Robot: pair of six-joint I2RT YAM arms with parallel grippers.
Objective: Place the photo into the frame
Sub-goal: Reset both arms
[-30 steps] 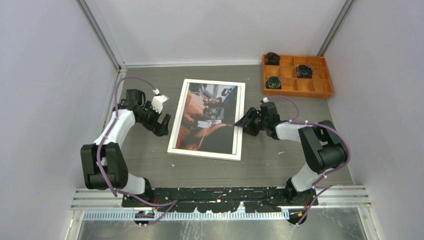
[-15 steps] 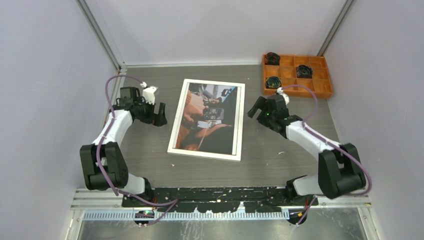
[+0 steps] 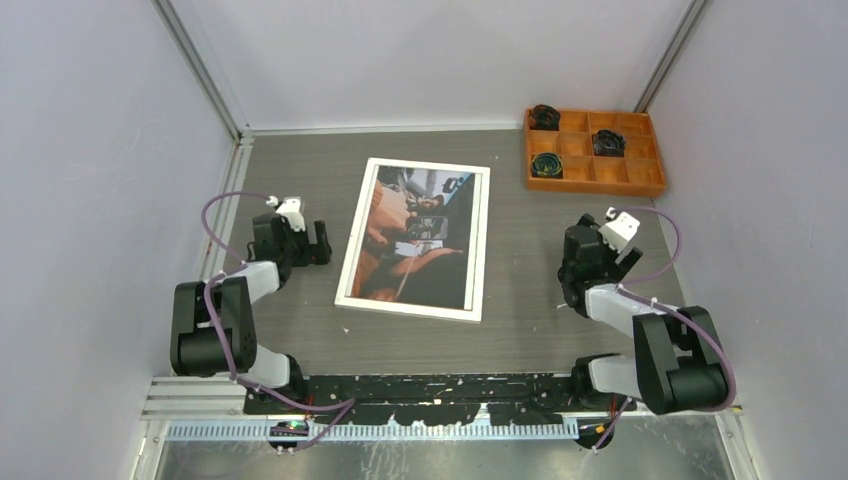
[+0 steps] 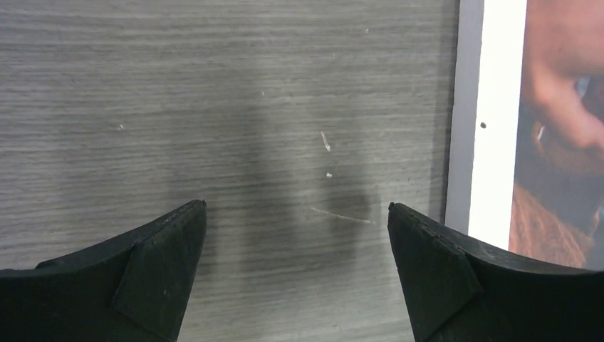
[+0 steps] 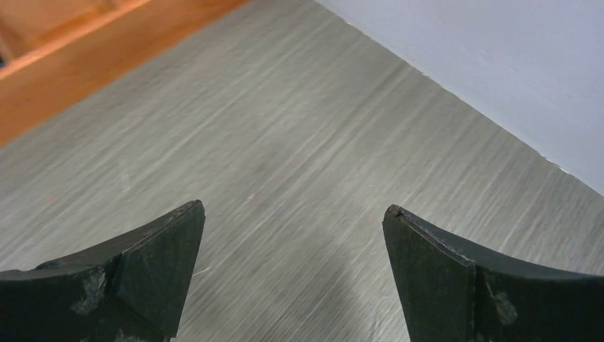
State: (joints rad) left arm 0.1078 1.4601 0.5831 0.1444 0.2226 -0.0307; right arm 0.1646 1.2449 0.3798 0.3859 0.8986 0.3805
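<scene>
Evidently the photo (image 3: 415, 238) sits flat inside the frame (image 3: 410, 309) on the table (image 3: 530, 300), just right of the left gripper (image 4: 297, 214) and well left of the right gripper (image 5: 293, 210), both spread wide and empty, presumably because seating looks finished.

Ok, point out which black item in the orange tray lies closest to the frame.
The black item in the orange tray's front-left compartment, nearest the frame. The back-left one and the mid-tray one sit farther back.
</scene>
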